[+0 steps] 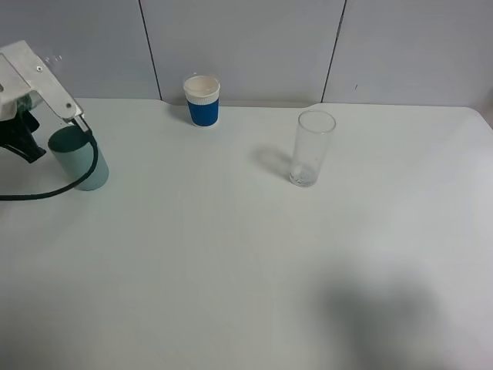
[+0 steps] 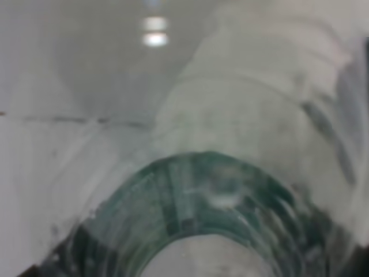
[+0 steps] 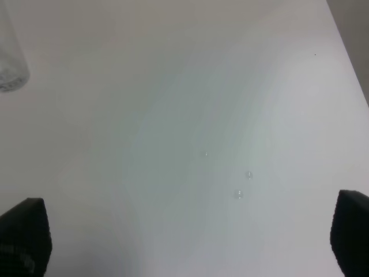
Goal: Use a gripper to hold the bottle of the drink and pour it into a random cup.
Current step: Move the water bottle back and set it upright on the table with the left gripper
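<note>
The bottle (image 2: 230,144) fills your left wrist view, blurred and clamped in your left gripper (image 1: 23,137), which hangs right beside the cup (image 1: 79,160). Your right gripper (image 3: 187,234) gapes wide, with the glass (image 3: 10,60) well off it.

Right up close, the bottle (image 2: 248,109) fills the lens, blurred: ribbed clear plastic, a dark green label (image 2: 196,193) curving across its body.

A white table (image 1: 246,270) stands against a grey wall (image 1: 246,46) of 3 panels split by 2 dark seams.
</note>
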